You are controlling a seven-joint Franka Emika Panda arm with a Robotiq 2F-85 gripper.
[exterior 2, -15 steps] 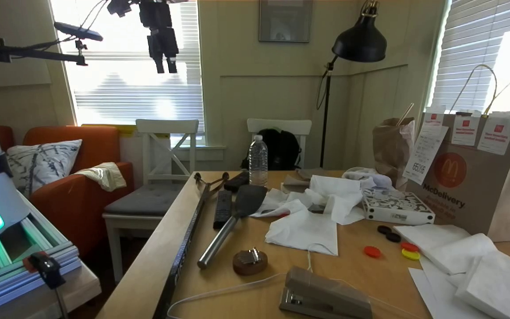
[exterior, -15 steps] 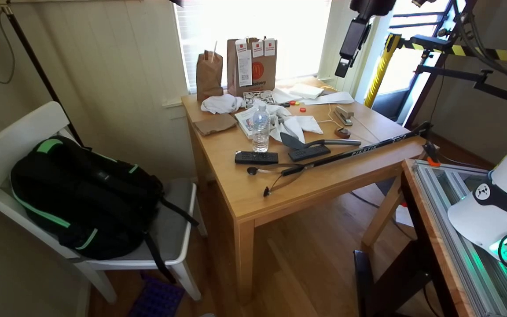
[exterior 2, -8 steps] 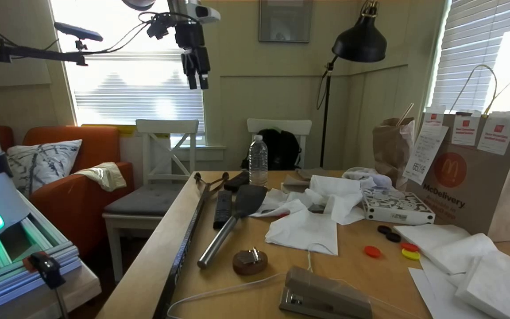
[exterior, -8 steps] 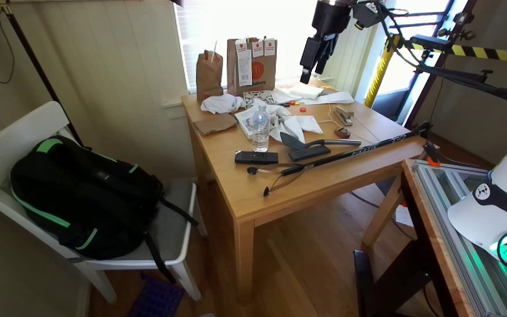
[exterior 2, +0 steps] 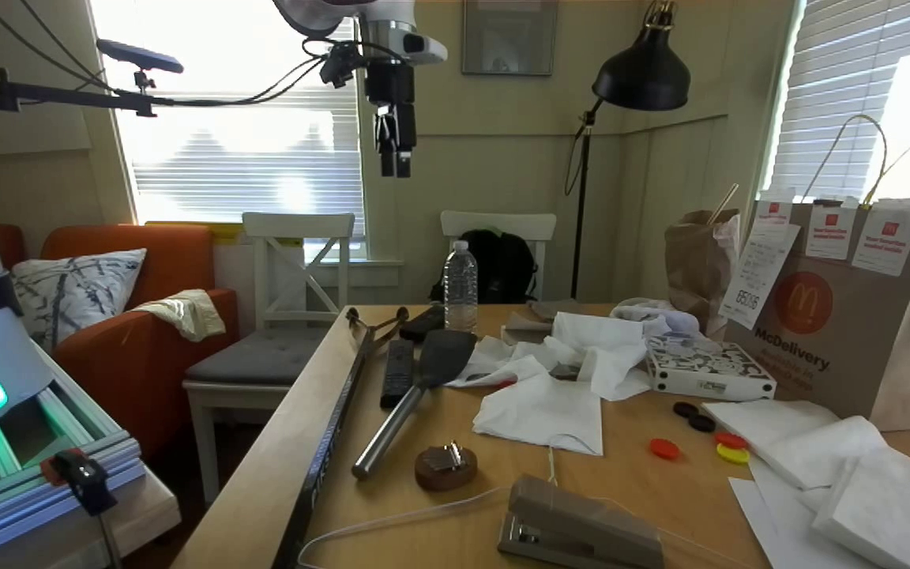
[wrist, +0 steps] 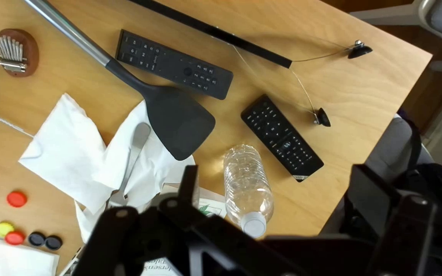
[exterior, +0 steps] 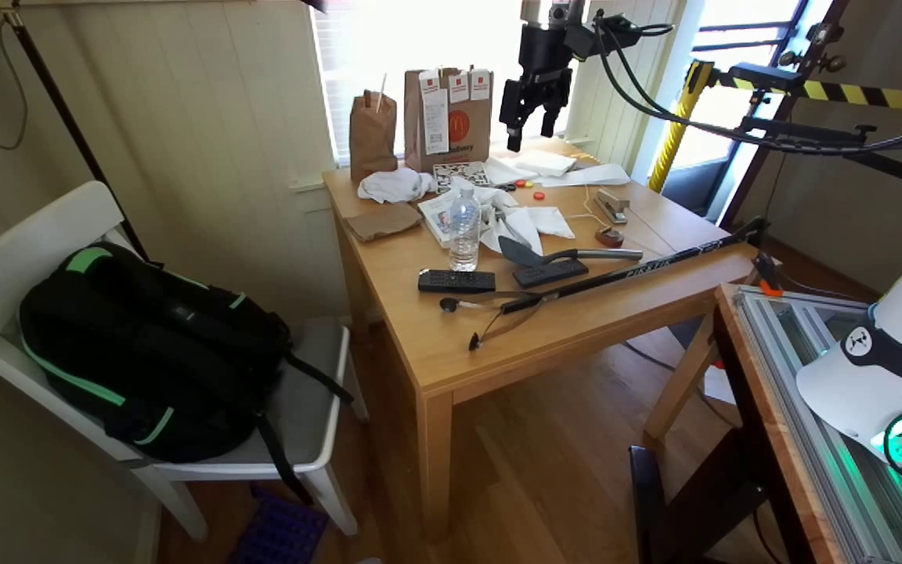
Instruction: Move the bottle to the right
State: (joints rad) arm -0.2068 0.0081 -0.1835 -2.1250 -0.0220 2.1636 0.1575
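The clear plastic bottle (exterior: 464, 231) with a white cap stands upright on the wooden table (exterior: 388, 313). It also shows in the other views (exterior 2: 460, 288) (wrist: 247, 184). My black gripper (exterior: 531, 139) hangs pointing down, well above the table and higher than the bottle, touching nothing. In an exterior view (exterior 2: 396, 170) its fingers overlap nearly edge-on. In the wrist view my gripper (wrist: 274, 170) has its fingers wide apart and empty. The bottle appears between them there, nearer the left finger, with its cap close to the gripper's dark body.
Close to the bottle are a black remote (wrist: 282, 138), a second remote (wrist: 175, 63), a spatula (wrist: 178, 119), white napkins (wrist: 71, 153) and a book (wrist: 209, 205). A long black grabber stick (exterior: 631, 270) lies along the front. Paper bags (exterior: 451, 117) stand at the back; a stapler (exterior 2: 581, 521) lies on the table.
My gripper has moved in over the table, leftward in one exterior picture and rightward and lower in the other, and has turned. The bottle and the other things have not moved.
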